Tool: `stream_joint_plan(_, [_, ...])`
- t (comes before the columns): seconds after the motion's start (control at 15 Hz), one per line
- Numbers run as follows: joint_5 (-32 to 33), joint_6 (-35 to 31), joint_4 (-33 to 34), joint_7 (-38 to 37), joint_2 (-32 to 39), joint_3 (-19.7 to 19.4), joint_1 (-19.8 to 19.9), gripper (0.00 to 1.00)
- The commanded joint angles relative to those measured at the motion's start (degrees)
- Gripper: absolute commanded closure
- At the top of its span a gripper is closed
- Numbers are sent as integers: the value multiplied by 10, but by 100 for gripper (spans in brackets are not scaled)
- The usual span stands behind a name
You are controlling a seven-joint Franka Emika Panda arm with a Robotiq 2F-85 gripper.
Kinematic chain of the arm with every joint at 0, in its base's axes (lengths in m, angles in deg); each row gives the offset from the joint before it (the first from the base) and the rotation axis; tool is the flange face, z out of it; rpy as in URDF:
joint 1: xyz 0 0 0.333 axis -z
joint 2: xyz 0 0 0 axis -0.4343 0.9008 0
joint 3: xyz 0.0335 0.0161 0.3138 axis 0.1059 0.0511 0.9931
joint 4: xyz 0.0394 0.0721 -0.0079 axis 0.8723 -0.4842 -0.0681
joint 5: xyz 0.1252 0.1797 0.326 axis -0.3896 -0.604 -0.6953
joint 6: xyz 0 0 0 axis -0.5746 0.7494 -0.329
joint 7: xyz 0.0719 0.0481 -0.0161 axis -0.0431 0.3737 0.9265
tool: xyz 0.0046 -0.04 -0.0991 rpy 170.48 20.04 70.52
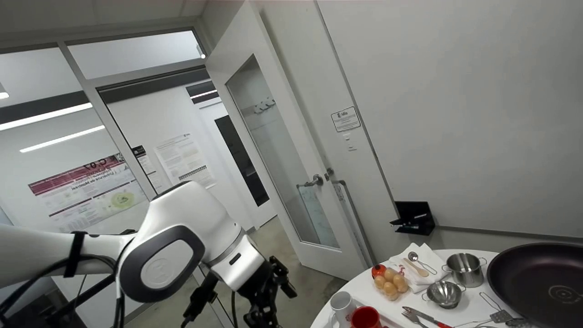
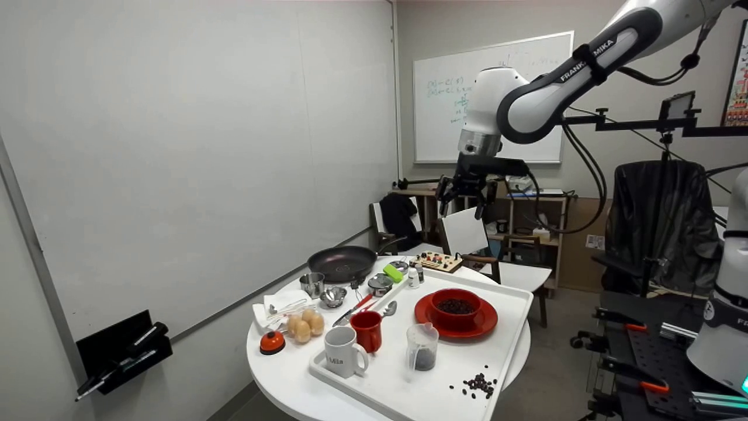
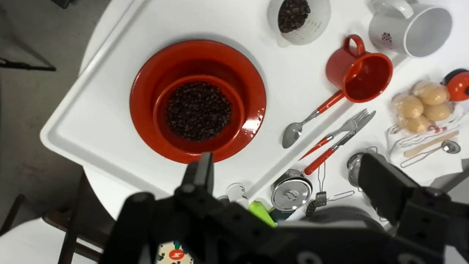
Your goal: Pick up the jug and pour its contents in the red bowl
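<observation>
The jug (image 2: 429,336), a translucent measuring cup with dark beans in its lower part, stands upright on the white tray (image 2: 385,389); its upper part is cut off in the wrist view. Farther back on the tray, the red bowl (image 2: 456,318) rests on a red plate (image 3: 253,91). Dark beans (image 3: 198,112) cover the bowl's bottom. My gripper (image 2: 461,212) hangs well above the table with its fingers wide apart and nothing between them. From the wrist, one fingertip overlaps the plate's edge in the picture. Neither jug nor bowl shows in the exterior view that holds the door (image 1: 282,136).
Loose beans (image 2: 479,384) lie near the jug. A white mug (image 2: 340,354), a red mug (image 2: 366,332) and a spoon (image 3: 292,135) occupy the tray's far side. Beyond its rim are cutlery, eggs (image 2: 302,327), steel pots and a big dark pan (image 2: 342,263). Small bottles (image 2: 414,278) stand at the tray's back.
</observation>
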Motion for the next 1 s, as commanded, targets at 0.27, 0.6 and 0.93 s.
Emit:
stream_joint_plan(0.27, [204, -19, 94, -328, 127, 17, 23, 0])
stream_joint_plan(0.6, [230, 9, 112, -367, 147, -58, -48, 0])
stream_joint_plan(0.93, [226, 6, 114, -381, 161, -82, -71, 0])
